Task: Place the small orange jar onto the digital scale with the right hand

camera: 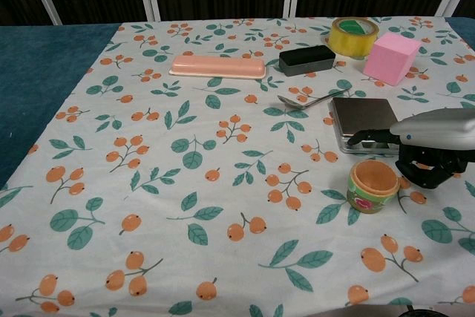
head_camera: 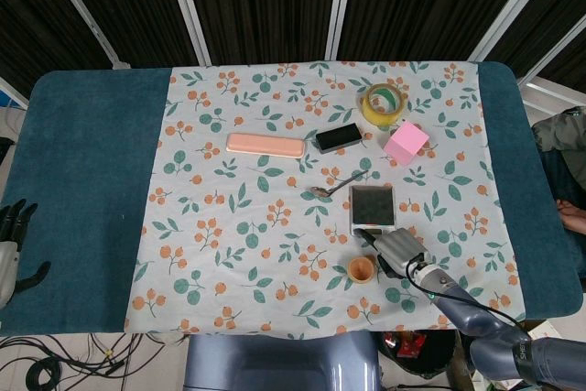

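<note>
Table-edge left hand (head_camera: 13, 246), head view only

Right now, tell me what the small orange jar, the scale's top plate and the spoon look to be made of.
Small orange jar: probably glazed ceramic or plastic; smooth, with a painted band.
Digital scale's top plate: brushed metal, judging by its grey sheen.
Slim silver spoon: polished metal, bright reflective bowl.

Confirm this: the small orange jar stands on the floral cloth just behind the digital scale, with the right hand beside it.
Not quite: the small orange jar stands in front of the square metal-topped digital scale, nearer the robot, not behind it. The head view shows this. The right hand is indeed beside it.
</note>
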